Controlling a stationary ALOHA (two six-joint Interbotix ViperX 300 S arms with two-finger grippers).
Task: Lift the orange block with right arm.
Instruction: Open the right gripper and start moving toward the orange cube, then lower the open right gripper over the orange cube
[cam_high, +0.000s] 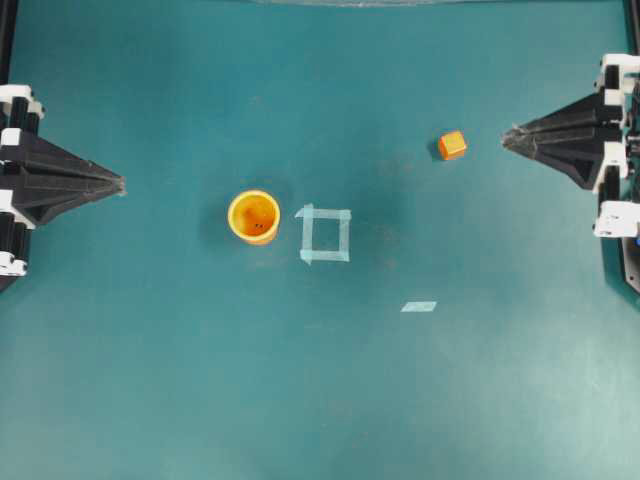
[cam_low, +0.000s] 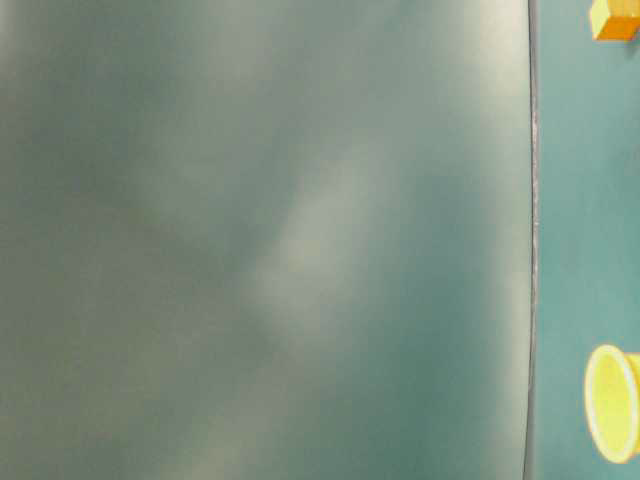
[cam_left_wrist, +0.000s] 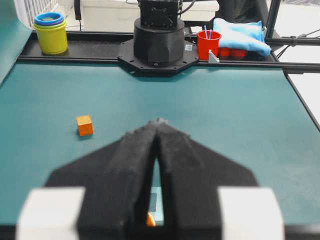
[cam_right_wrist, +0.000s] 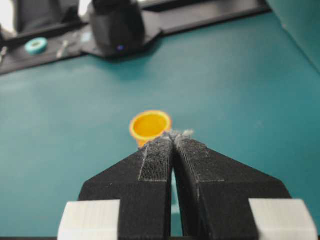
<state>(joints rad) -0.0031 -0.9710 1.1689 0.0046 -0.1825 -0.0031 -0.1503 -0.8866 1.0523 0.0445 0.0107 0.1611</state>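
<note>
The orange block is a small cube with a lighter top, resting on the teal table right of centre. It also shows in the left wrist view and at the top right of the table-level view. My right gripper is shut and empty, its tip a short way to the right of the block and apart from it. In the right wrist view the shut right gripper points at the cup, and the block does not show. My left gripper is shut and empty at the far left, also seen in its wrist view.
A round orange-yellow cup stands upright left of centre, also in the right wrist view. A pale tape square lies beside it and a tape strip lies nearer the front. Most of the table-level view is blurred.
</note>
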